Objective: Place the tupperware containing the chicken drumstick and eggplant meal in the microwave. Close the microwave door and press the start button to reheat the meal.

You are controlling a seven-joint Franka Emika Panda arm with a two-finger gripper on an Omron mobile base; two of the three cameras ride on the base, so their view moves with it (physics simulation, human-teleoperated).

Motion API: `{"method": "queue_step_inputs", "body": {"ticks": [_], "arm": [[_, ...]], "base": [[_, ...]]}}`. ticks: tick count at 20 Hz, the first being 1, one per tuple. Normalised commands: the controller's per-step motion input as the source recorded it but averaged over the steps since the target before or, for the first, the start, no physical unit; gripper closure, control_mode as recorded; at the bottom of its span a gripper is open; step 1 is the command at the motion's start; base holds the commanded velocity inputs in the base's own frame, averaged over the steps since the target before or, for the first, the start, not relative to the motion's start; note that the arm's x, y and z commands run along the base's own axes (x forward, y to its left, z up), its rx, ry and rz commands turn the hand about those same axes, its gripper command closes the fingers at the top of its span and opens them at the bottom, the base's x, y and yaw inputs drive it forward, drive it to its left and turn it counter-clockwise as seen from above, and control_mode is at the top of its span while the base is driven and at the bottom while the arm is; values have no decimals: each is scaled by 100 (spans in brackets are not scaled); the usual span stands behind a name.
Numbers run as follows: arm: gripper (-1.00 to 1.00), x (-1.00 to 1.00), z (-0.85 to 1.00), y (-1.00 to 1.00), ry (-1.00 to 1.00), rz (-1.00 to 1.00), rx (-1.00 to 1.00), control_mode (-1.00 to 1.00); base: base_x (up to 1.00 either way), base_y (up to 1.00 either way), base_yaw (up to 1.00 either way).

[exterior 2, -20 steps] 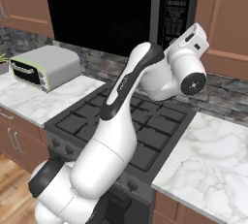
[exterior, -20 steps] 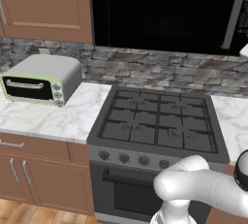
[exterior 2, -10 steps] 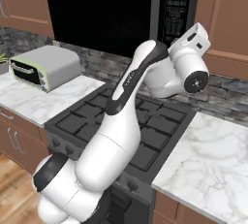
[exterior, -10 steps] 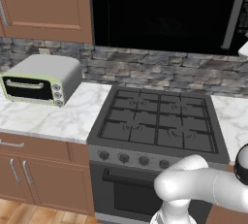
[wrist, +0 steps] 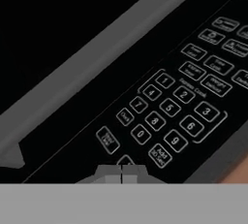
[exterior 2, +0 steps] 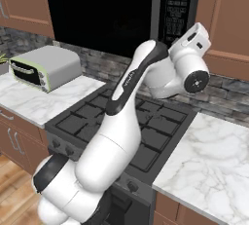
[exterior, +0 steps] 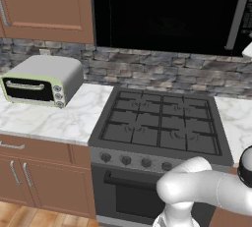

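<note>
- The microwave (exterior 2: 121,9) is black and glossy; its door (exterior: 167,10) is closed, contents hidden.
- My pincer (wrist: 121,172), fingers together and holding nothing, sits at the keypad's (wrist: 179,106) lower edge.

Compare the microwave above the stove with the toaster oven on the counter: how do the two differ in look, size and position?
The microwave is black and glossy; the toaster oven is pale green with a silver-grey top. The microwave is far larger than the toaster oven. The microwave is mounted high above the stove; the toaster oven sits on the marble counter beside it. The microwave has a number keypad; the toaster oven has small round knobs. Both are boxy, with doors shut.
</note>
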Motion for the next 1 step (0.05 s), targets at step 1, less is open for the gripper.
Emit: {"method": "queue_step_inputs", "body": {"ticks": [1], "arm": [[100, 46, -17, 0, 0, -7, -9, -100]], "base": [[0, 0, 0]]}}
